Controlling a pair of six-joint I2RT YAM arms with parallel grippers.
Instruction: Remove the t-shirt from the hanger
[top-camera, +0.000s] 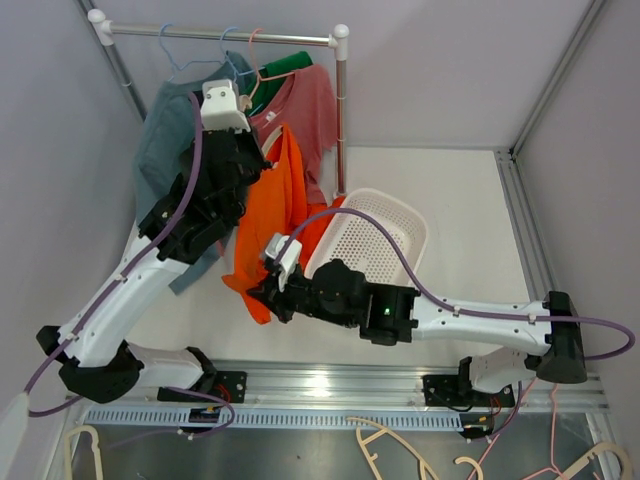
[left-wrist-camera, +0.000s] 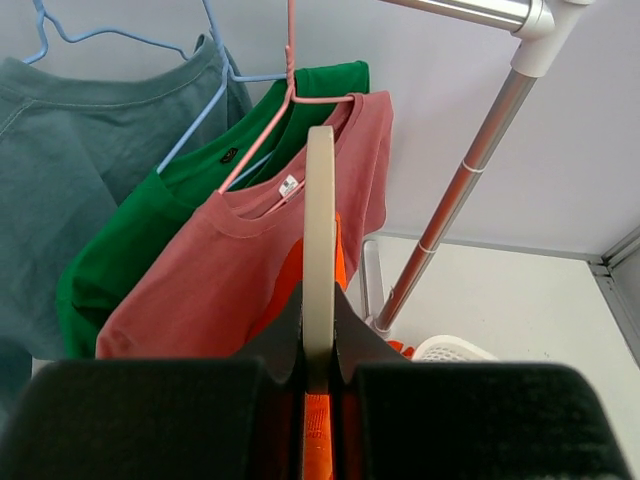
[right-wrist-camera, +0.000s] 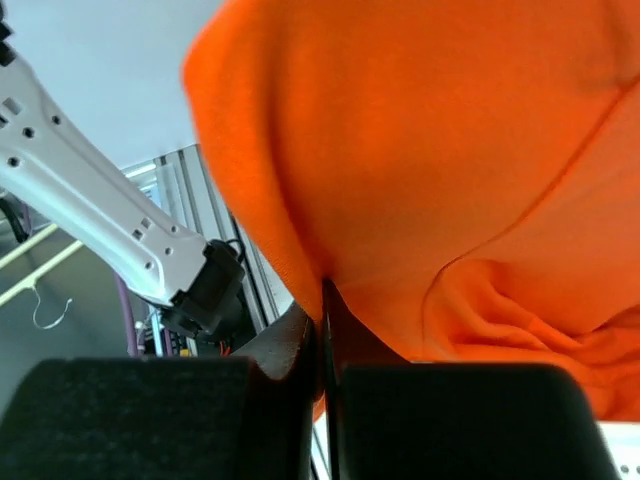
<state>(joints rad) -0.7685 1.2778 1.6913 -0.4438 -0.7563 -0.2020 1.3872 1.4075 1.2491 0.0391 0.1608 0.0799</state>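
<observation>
Here left fingers (left-wrist-camera: 282, 335) clamp the hanger (left-wrist-camera: 320, 220), right fingers (right-wrist-camera: 288, 348) the orange t-shirt (right-wrist-camera: 420, 150) beside the basket (top-camera: 378, 238).

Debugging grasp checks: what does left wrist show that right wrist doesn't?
Left wrist only: left gripper shut on the cream hanger; red shirt, green shirt, teal shirt, rack pole. Right wrist only: right gripper shut on a fold of the orange t-shirt; left arm. Both: the orange t-shirt, only a sliver in left wrist.
</observation>
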